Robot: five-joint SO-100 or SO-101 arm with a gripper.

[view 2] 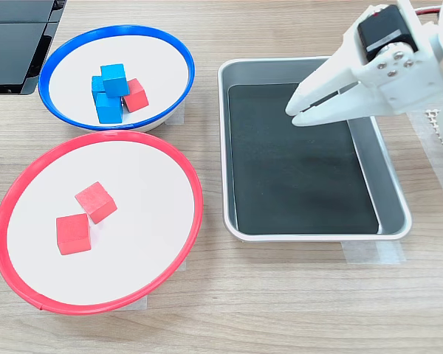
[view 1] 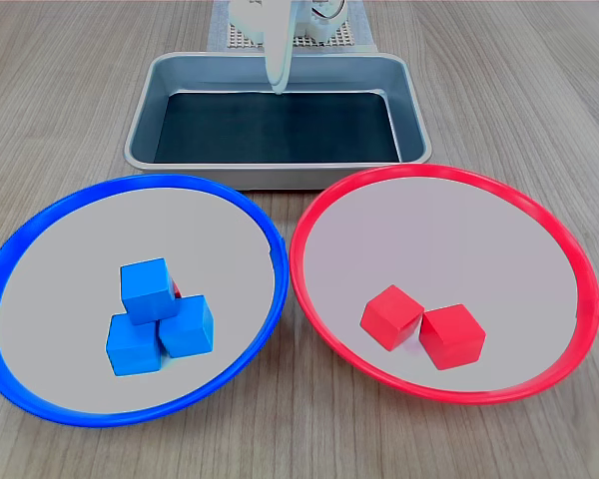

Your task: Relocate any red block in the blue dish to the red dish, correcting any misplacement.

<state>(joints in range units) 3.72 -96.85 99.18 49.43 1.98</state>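
In the blue dish [view 2: 179,55], the red block [view 2: 137,95] is wedged at three o'clock of blue cubes [view 2: 111,93]. The gripper [view 2: 297,116] is held above the metal tray [view 2: 387,190], jaws nearly closed, empty.

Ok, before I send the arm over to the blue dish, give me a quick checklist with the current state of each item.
1. Target found: the red block lies in the blue dish, against the blue cubes. Ok.
2. Target reachable from above: in the first exterior view it is almost hidden behind the blue stack; one blue cube rests on top of the others. Not ok for a blind descent.
3. The gripper is empty, over the metal tray. Ok.
4. Jaws open enough: tips nearly together. Not ok.
5. Drop space: the red dish holds two red cubes, bare floor around. Ok.
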